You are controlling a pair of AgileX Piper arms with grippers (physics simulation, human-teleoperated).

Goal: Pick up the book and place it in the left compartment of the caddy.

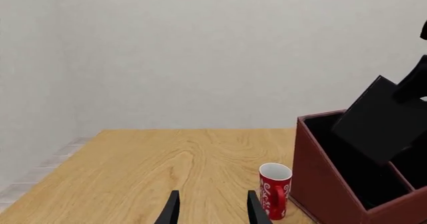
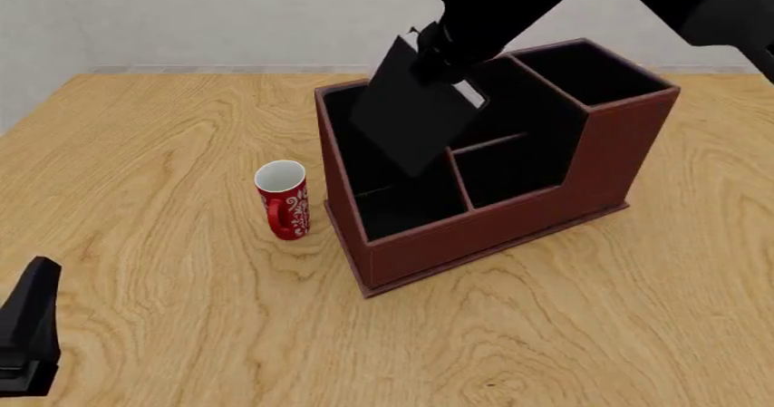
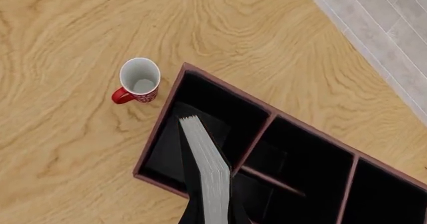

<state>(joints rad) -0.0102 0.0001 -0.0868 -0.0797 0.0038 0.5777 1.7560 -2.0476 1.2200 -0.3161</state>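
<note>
Right gripper (image 2: 441,58): clamped on the book (image 2: 415,117) at its upper edge, per front view; fingertips themselves lost in black-on-black, so the exact pinch line is hard to read. Book held tilted, hanging over the caddy (image 2: 484,239), its lower corner dipping toward the left compartment (image 2: 381,203). Whether that corner is already below the rim or touches the floor, cannot tell.

Right wrist view looks straight down along the book: here the white page edges show, a pale strip above the left compartment. Gripper fingers barely visible at the frame's bottom edge. Same view shows the red mug (image 3: 139,80) from above, empty, white inside, standing on the table (image 3: 67,134) just beside the caddy's low end wall, apart from it.

Left gripper (image 1: 212,209): jaws apart, nothing between them, only the two fingertips in its own wrist view. Front view shows a dark part of the left arm at lower left, cut off by the frame, well away from the caddy.

Left wrist view gives the side-on look: book a flat black slab leaning over the caddy's end wall, right arm cut off at the frame edge.

Caddy sections: black-lined, nothing lying in the middle two or the raised end section, as far as visible; part of the interior hidden behind the book.
</note>
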